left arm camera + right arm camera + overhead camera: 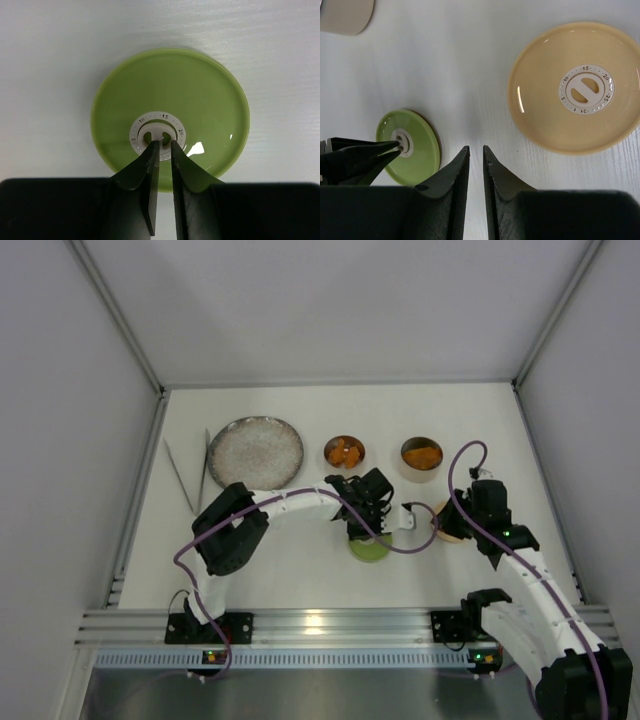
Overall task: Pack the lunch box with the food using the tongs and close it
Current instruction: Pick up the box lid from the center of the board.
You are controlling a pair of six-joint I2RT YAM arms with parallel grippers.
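Left gripper [372, 525] reaches down on the green lid [369, 547] in the top view, both tins [344, 452] beyond it already holding orange food [422, 452]; at the left wrist, its narrow jaws sit slightly open at the lid's white knob [158, 135], not yet pinching it for lifting; right gripper [476, 152], nearly shut and holding nothing, waits beside the tan lid [574, 94].

The tan lid [575, 87] lies flat on the white table [460, 65] at the upper right, beside the right gripper [476, 149], whose jaws are nearly together over bare table. At the left, the left gripper [399, 145] touches the white centre of the green lid [420, 155].
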